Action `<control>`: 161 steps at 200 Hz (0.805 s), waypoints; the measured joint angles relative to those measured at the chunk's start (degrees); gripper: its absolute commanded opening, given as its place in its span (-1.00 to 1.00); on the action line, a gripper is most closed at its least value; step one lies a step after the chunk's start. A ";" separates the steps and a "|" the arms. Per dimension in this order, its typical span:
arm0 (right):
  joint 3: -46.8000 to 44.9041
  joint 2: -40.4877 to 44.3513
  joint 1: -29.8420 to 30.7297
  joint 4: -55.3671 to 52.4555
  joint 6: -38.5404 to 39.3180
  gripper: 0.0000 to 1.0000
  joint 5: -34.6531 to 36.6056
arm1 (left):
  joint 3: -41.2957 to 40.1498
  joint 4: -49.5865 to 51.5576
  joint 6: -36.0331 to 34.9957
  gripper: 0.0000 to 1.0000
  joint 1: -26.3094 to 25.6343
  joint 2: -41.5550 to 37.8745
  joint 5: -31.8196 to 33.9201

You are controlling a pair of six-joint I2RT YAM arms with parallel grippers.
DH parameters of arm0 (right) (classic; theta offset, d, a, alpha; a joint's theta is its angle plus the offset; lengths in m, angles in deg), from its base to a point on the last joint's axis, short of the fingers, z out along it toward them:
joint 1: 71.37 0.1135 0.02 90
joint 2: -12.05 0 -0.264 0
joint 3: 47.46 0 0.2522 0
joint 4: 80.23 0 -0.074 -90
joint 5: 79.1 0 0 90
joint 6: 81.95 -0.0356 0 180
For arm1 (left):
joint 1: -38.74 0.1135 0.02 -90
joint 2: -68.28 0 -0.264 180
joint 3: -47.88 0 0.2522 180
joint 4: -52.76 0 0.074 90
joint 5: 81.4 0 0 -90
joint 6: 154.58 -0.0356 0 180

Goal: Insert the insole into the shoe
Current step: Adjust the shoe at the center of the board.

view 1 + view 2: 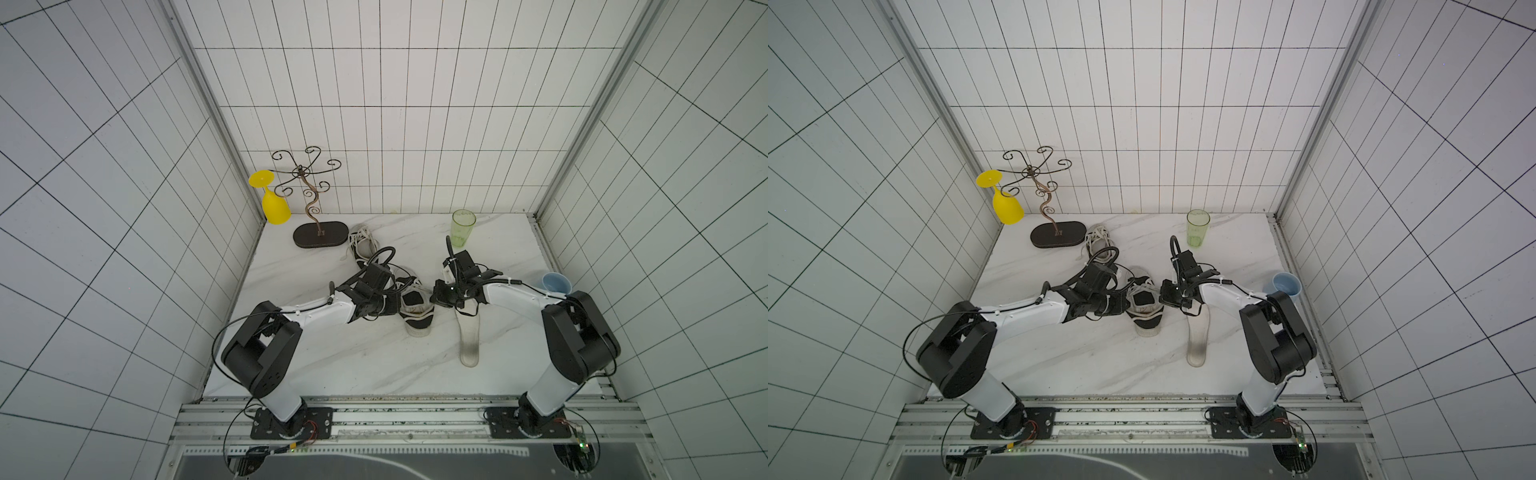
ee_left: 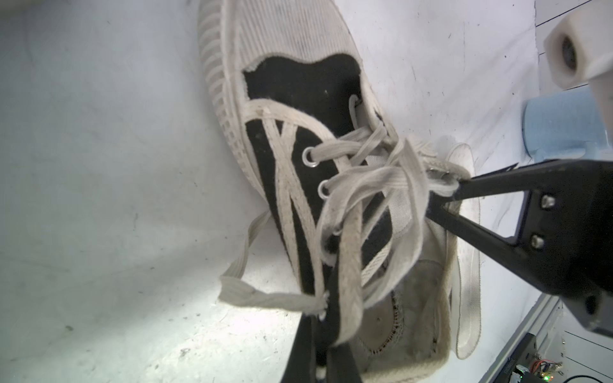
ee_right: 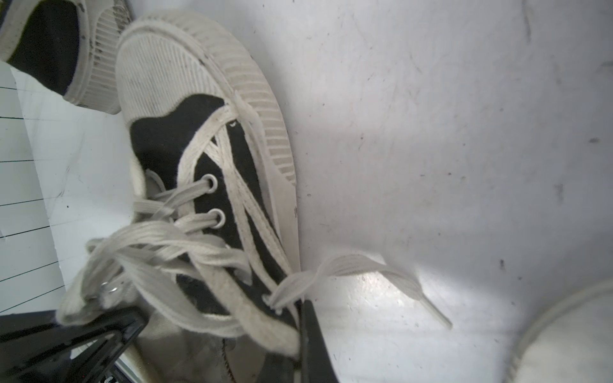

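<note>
Surface: white marble-patterned tabletop (image 1: 332,357)
Centre: black-and-white canvas sneaker (image 1: 417,309), whitish insole (image 1: 469,338) beside it
Back: second sneaker (image 1: 362,243), dark oval stand base (image 1: 309,237), green translucent cup (image 1: 462,228)
Right: pale blue mug (image 1: 556,283)

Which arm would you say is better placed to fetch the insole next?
Right, probably: the insole lies beside the right gripper, while the left gripper clamps the shoe from the left side.

The shoe (image 1: 417,309) lies in the middle of the table (image 1: 332,365), insole (image 1: 468,332) just right of it, second shoe (image 1: 363,245) behind, stand (image 1: 320,235) in the back-left corner.
</note>
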 measured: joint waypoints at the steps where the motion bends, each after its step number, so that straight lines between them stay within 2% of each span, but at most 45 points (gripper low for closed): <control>1: 0.00 0.00 -0.04 0.13 0.17 -1.00 -0.15 | -0.09 -0.09 0.02 -0.79 -0.07 0.02 -0.11; 25: 0.00 0.00 -1.22 1.92 2.93 -1.00 -0.81 | -0.42 -0.13 0.59 -0.40 -2.67 0.50 -1.75; 43: 0.09 -0.07 -1.90 2.97 5.86 -1.00 -0.83 | 1.92 2.64 -0.61 -0.24 -4.20 0.98 -2.21; 78: 0.13 -0.52 -1.90 4.98 10.29 -1.00 -0.98 | 7.30 9.57 -3.91 -0.23 -4.42 1.40 -2.93; 112: 0.13 -0.59 -1.90 7.52 11.93 -1.00 -1.42 | 13.68 19.82 -10.12 -0.48 -4.17 1.07 -3.37; 122: 0.13 -0.59 -1.90 7.93 11.98 -1.00 -1.51 | 16.17 22.23 -11.50 -0.45 -4.15 0.42 -2.91; 136: 0.11 -0.59 -1.90 8.55 11.96 -0.99 -1.79 | 18.73 23.23 -13.46 -0.29 -4.13 -1.25 -2.34; 161: 0.02 -0.59 -1.92 9.84 11.78 -0.98 -2.38 | 20.22 17.88 -15.04 -0.21 -4.20 -3.56 -3.98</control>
